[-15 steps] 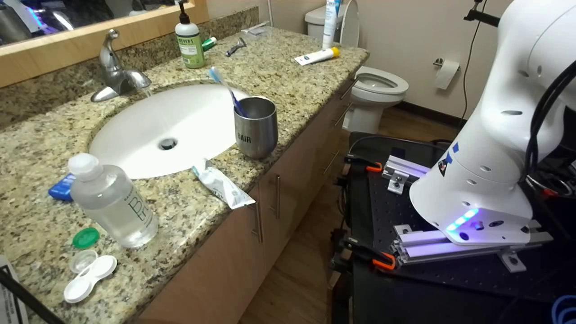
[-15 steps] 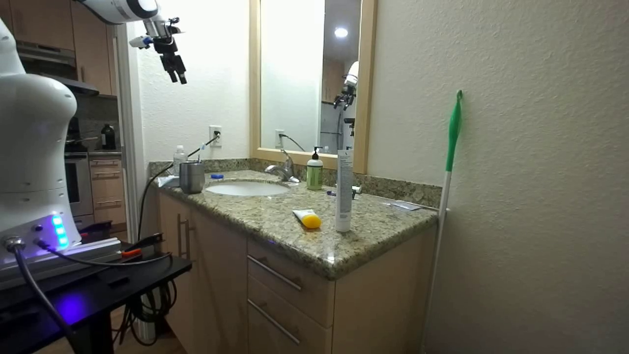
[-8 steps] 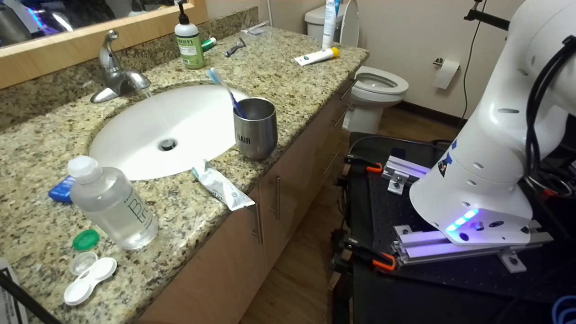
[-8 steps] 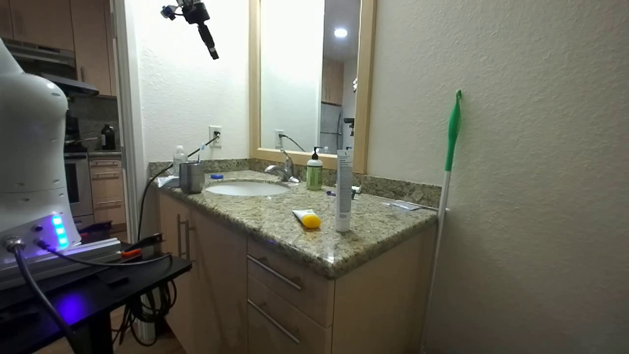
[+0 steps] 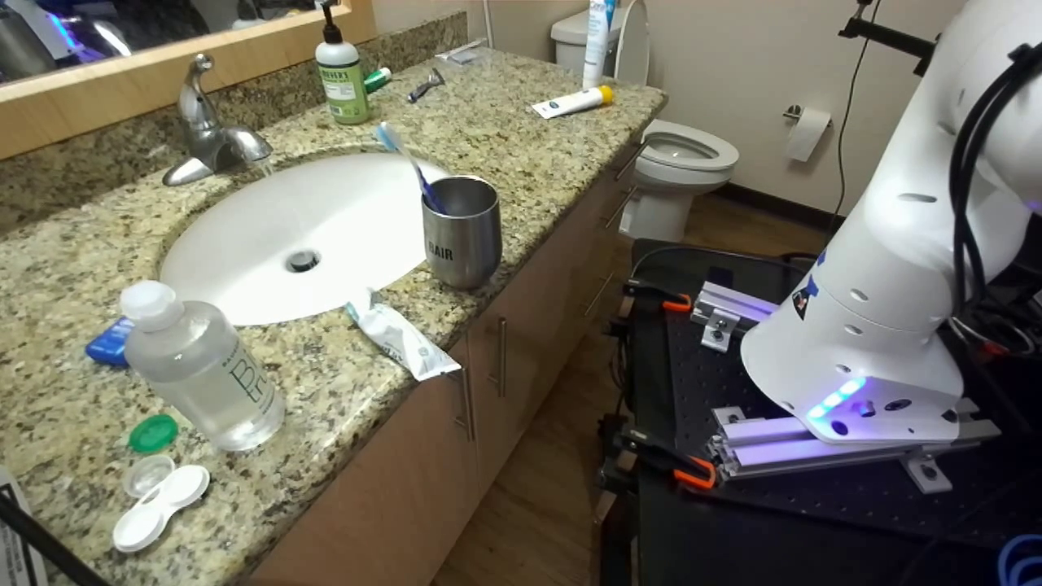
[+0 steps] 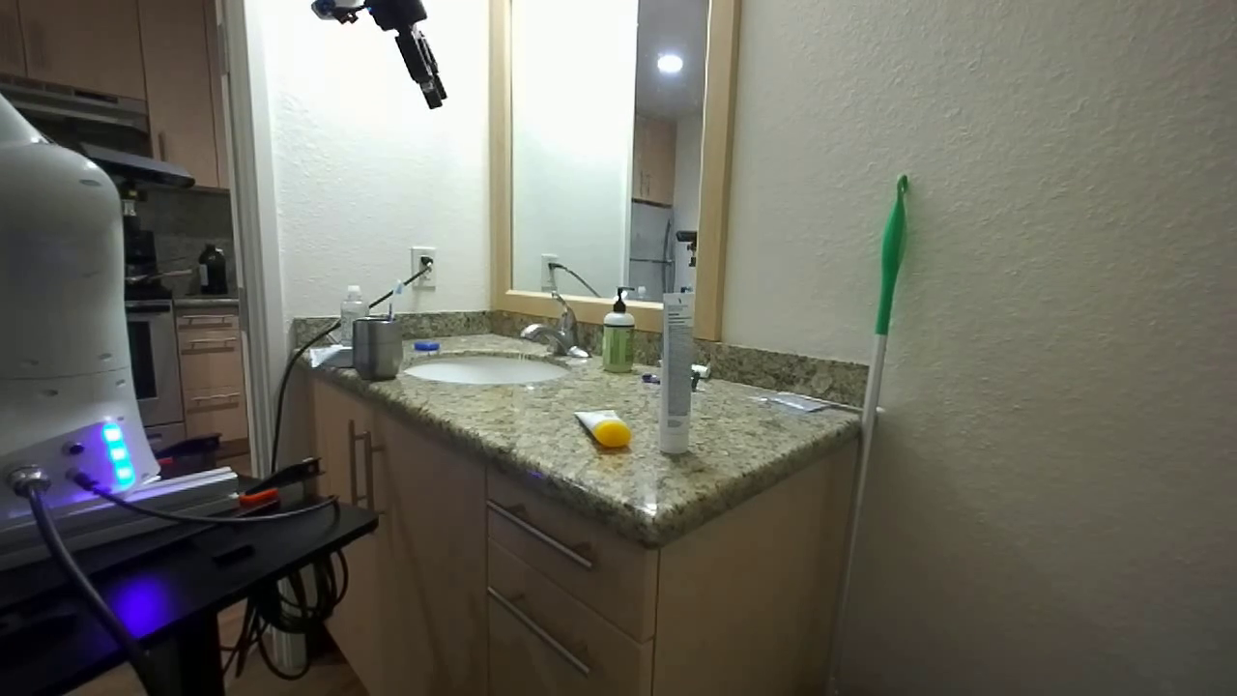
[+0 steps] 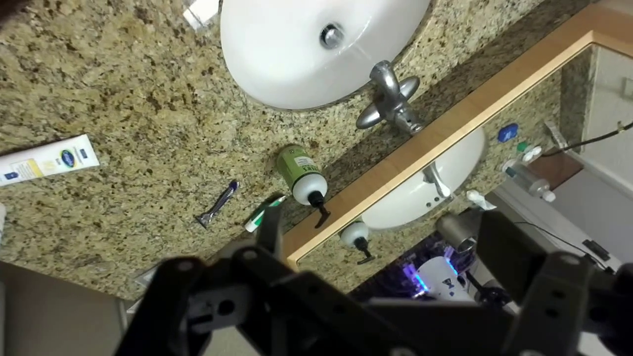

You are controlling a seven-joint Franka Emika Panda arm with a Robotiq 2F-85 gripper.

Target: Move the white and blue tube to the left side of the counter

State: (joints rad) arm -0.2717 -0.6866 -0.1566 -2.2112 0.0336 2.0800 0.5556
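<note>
In an exterior view, the white and blue tube (image 5: 597, 49) stood upright on the counter (image 5: 505, 130), close to the far end edge and its front corner, with the top cut off by the frame. A yellow-capped tube (image 5: 570, 102) lay just beside it. The metal cup (image 5: 464, 244), with a toothbrush (image 5: 431, 194) leaning in it, stood at the front edge next to the sink (image 5: 220, 252), and a toothpaste tube (image 5: 403, 335) poked out past that edge.

In an exterior view, the gripper (image 6: 435, 101) hung high above the counter, well apart from the white and blue tube, which stood upright near the closest front corner. The soap bottle (image 6: 618, 346) was near the back edge, just beside the faucet (image 6: 556, 335).

In the wrist view, the gripper's fingers (image 7: 269, 230) were spread wide apart. A razor (image 7: 218, 202) and a green and white tube (image 7: 263, 214) lay near the back edge.
</note>
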